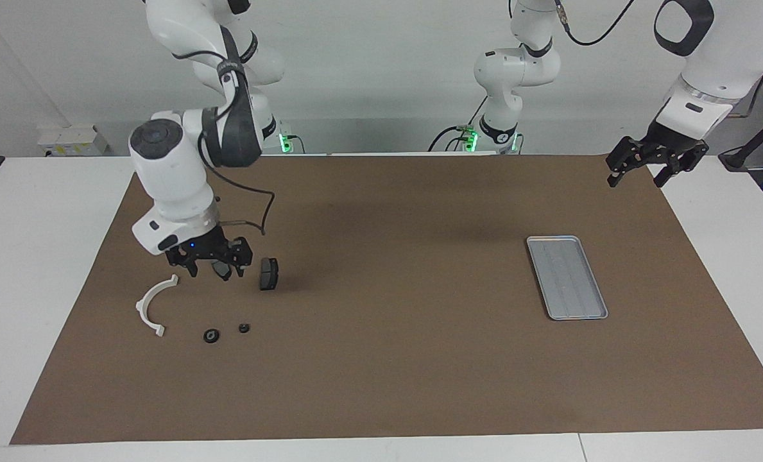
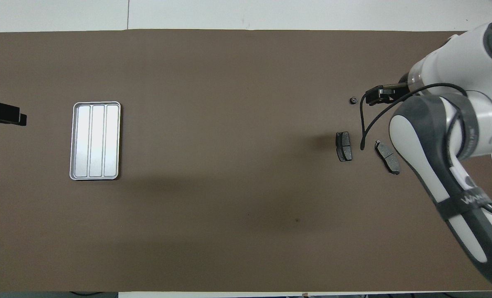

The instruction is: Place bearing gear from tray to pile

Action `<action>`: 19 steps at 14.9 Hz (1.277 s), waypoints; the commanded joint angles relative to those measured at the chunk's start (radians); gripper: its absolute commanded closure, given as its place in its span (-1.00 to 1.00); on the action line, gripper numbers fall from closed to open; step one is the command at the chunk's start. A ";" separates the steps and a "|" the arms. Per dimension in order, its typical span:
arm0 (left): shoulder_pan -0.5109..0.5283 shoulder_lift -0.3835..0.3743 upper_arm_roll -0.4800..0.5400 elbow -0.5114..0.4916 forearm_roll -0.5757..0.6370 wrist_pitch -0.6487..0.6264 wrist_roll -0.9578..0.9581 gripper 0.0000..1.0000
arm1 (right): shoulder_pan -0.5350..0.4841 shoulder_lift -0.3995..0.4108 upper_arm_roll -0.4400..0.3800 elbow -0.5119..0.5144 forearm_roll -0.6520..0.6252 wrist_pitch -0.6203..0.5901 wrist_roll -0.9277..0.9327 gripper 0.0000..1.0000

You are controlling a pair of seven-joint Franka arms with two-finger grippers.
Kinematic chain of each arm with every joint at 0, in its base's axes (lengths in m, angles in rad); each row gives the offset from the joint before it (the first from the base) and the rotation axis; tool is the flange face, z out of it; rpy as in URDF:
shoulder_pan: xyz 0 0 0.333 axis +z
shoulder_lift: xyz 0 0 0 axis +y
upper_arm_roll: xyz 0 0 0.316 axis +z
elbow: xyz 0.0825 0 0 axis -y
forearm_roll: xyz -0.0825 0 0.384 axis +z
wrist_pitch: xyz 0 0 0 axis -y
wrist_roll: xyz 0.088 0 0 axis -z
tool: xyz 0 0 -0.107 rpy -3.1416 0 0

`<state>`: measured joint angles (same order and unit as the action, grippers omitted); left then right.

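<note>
Gears, two small dark ones (image 1: 211,335) (image 1: 244,328), already lie on the brown mat beside the white half-ring (image 1: 152,306) and the brake pads (image 1: 268,274) (image 2: 387,156), at the right arm's end of the desk. The tray (image 1: 566,276) looks bare, so the placing seems done; what remains is likely a retreat. The right claw (image 1: 209,263) hangs spread and empty over the pile. The left claw (image 1: 656,162), also spread and empty, waits over the mat's corner near the tray.

Brown mat (image 1: 394,359) covers white table (image 1: 47,256) — wall outlet box (image 1: 73,140).
</note>
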<state>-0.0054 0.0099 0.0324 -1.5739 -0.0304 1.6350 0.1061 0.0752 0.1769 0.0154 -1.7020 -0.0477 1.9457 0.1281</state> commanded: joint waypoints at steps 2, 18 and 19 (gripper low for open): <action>-0.008 -0.025 0.003 -0.026 0.017 -0.003 -0.011 -1.00 | -0.018 -0.192 0.011 -0.037 0.043 -0.189 -0.028 -1.00; -0.012 -0.051 0.001 -0.066 0.017 -0.018 -0.019 -1.00 | -0.097 -0.258 0.081 0.071 0.096 -0.376 -0.019 -1.00; -0.027 -0.054 0.001 -0.069 0.015 -0.032 -0.019 -1.00 | -0.097 -0.258 0.081 0.071 0.103 -0.376 -0.019 -1.00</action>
<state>-0.0065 -0.0018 0.0301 -1.5910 -0.0304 1.6120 0.1059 0.0043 -0.1048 0.0816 -1.6695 0.0167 1.5791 0.0928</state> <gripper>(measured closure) 0.000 0.000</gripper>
